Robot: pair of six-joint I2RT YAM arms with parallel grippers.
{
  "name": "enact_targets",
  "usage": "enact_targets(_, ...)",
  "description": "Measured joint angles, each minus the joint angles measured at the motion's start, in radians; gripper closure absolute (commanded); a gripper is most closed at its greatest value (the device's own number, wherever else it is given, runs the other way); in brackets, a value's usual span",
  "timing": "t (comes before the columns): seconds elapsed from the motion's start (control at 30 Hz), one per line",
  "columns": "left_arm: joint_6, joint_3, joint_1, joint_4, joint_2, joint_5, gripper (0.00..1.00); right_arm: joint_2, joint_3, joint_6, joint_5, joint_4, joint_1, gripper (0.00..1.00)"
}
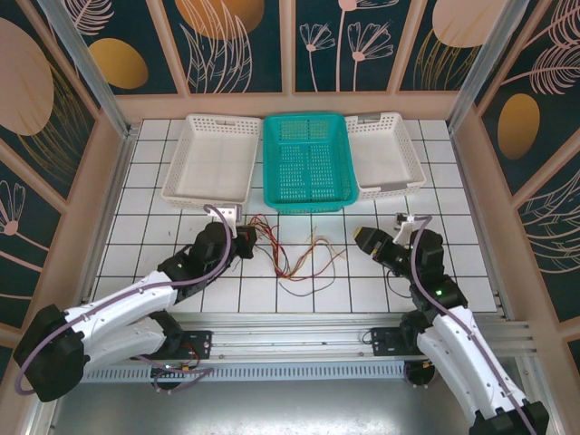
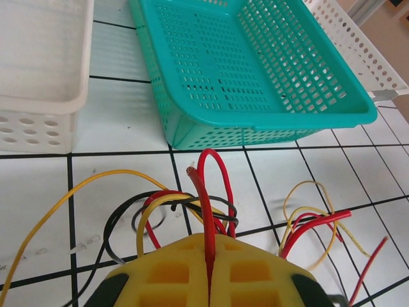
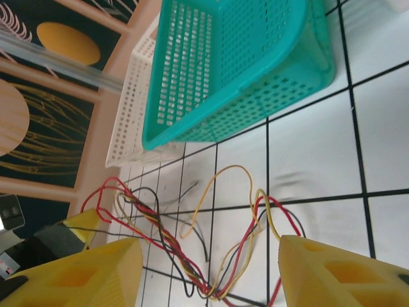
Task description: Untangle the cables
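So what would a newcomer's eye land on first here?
The teal basket at mid-back, flanked by two white baskets. In front of it lies a tangle of thin coloured cables. The left tool is shut on a red cable, and the right tool is open, facing the tangle.

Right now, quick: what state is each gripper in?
Left gripper: shut on a red cable.
Right gripper: open, holding nothing.
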State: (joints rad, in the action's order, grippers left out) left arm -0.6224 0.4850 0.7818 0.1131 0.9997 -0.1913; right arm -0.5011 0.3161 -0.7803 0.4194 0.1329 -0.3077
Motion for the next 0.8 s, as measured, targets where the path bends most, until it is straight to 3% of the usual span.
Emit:
enact_targets(0.4, -0.069, 0.033, 0.0, 0.014, -0.064, 0.019, 1.0, -0.195, -0.047, -0.003, -0.068, -0.087, -0.286, 0.42)
enact_targets(0.57, -0.082, 0.033, 0.0, 0.017, -0.07, 0.03, 1.0, -0.312, -0.048, -0.003, -0.09, -0.183, -0.337, 0.43)
enact_targets(0.8, -0.097, 0.033, 0.0, 0.048, -0.099, 0.037, 1.0, -0.537, -0.018, 0.014, -0.116, -0.288, -0.414, 0.53)
